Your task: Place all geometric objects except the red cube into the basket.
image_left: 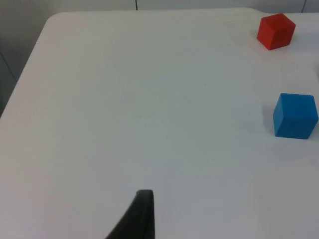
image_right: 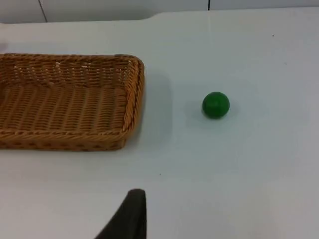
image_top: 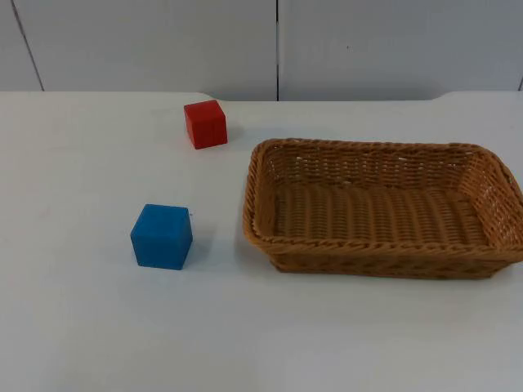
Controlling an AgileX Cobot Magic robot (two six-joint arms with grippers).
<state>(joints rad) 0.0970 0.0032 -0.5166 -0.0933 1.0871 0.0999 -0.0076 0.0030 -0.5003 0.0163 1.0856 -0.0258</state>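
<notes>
You have the white table top [image_top: 82,327] as the largest thing here, smooth and matte, ending at the grey partition wall [image_top: 163,41] with its thin vertical seams.

Next in size is the basket [image_top: 261,188], a rectangular tray of tan woven wicker with a braided rim and sloping ribbed walls. It sits on the table's right part in the top view, with nothing lying in it. In the right wrist view you see its short end wall [image_right: 135,94] and part of its woven floor.

The blue cube [image_top: 162,236] comes next: a matte, sharp-edged block standing flat on the table, well apart from the basket on its left. The left wrist view shows it too [image_left: 295,115].

The red cube [image_top: 205,123], slightly smaller, sits farther back near the wall, turned a little, apart from the basket's rear left corner.

The smallest is a green ball [image_right: 216,104], smooth and round, resting on bare table beside the basket's short end but not touching it.

Of the left gripper [image_left: 137,219] and the right gripper [image_right: 130,219] you see one black fingertip each, held above bare table. You cannot tell how wide either one stands.
</notes>
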